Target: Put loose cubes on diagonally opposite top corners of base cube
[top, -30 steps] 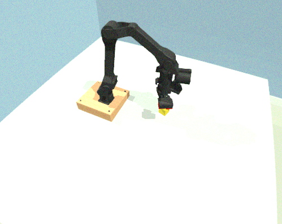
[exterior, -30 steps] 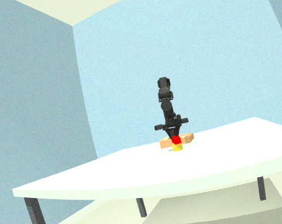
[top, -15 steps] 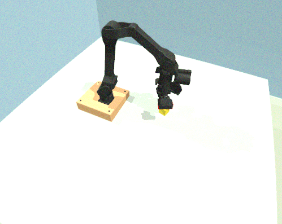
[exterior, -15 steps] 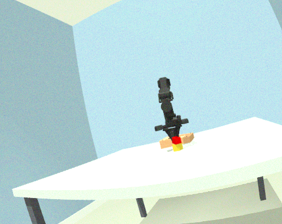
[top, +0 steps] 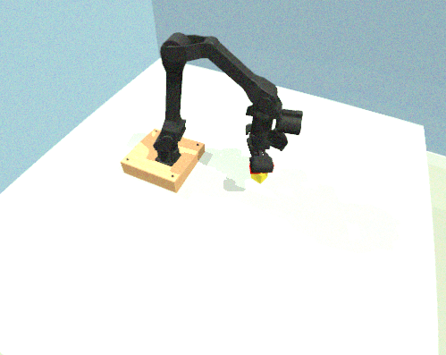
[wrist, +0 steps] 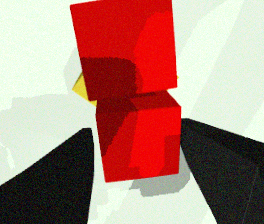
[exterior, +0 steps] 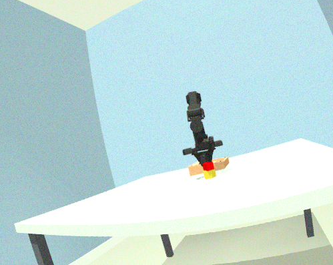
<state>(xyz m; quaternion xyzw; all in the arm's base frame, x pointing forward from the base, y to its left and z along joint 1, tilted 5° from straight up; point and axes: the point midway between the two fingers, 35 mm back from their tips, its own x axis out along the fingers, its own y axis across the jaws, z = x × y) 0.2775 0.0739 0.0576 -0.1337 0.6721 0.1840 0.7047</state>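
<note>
The white table carries everything, and the black arm is seen bent over from its wooden base plate, reaching down to the stack so that the wrist points straight at the work.

The yellow base cube is seen on the table just beside the plate, with red sitting directly on top of it in the exterior view. From the wrist, only a sliver of yellow is left showing at the left edge, because it is covered by the 2 red cubes. The far red cube is set over 1 top corner. The near red cube is laid toward the opposite corner, which is what the diagonal capping calls for. Whether a gap is kept between the 2 cannot be told; from this angle their edges appear to meet.

The gripper is held low around the near cube, its fingers spread a little wider than the cube, so nothing is pinched. The release step is judged to be under way, with withdrawal not yet made.
</note>
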